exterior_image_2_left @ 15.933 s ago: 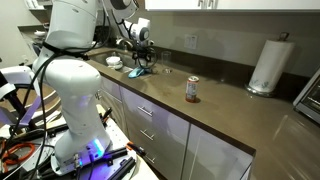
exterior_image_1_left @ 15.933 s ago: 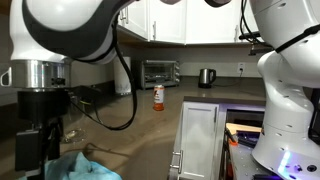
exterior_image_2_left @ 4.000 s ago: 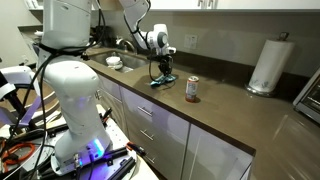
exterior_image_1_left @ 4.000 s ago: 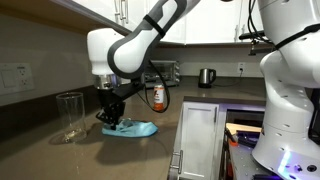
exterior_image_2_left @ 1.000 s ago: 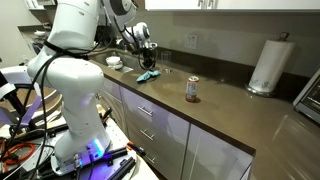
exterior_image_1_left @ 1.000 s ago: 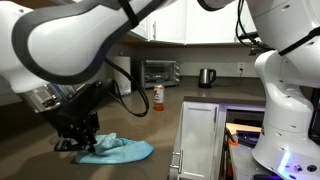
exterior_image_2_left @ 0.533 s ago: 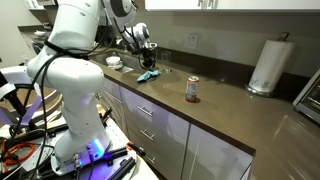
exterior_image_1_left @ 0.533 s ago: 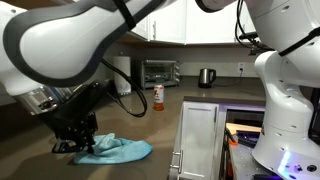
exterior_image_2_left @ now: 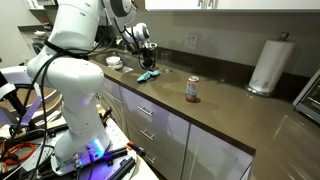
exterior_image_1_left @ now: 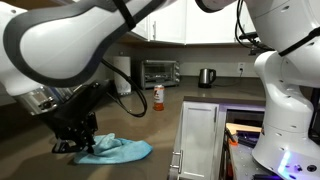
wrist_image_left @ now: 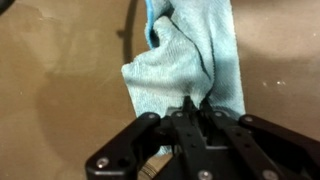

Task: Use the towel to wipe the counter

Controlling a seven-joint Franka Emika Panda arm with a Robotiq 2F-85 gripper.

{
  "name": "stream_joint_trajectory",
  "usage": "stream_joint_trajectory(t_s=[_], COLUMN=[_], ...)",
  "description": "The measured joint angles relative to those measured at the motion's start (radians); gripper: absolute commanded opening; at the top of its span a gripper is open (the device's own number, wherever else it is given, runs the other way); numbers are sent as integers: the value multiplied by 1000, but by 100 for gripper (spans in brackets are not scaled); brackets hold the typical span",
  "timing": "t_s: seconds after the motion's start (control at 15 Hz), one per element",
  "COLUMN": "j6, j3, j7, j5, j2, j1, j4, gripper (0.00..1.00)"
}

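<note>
The light turquoise towel lies spread on the grey-brown counter and shows in both exterior views, small near the sink end. In the wrist view the towel stretches away from my gripper, whose black fingers are pinched together on its near edge. My gripper presses down at the towel's left end, and stands over the cloth near the back of the counter.
A toaster oven and a kettle stand farther along. A can and a paper towel roll sit on the counter. A bowl rests by the sink. A black cable curves beside the towel.
Over the last second nothing has visibly moved; four seconds ago the arm and towel were farther along the counter, beside a drinking glass.
</note>
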Motion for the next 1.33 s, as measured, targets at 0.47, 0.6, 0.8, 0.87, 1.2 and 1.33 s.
stream_joint_trajectory(t_s=[0.47, 0.6, 0.8, 0.87, 1.2, 1.33], j6=[29, 54, 99, 120, 194, 197], j3=[-1, -2, -4, -4, -5, -6], j7=[5, 21, 55, 61, 67, 67], j5=[-63, -119, -162, -163, -163, -163], j2=[1, 2, 2, 1, -5, -6], j1=[36, 81, 142, 155, 172, 172], j4=[3, 5, 5, 5, 0, 0], gripper=[4, 4, 4, 4, 9, 9])
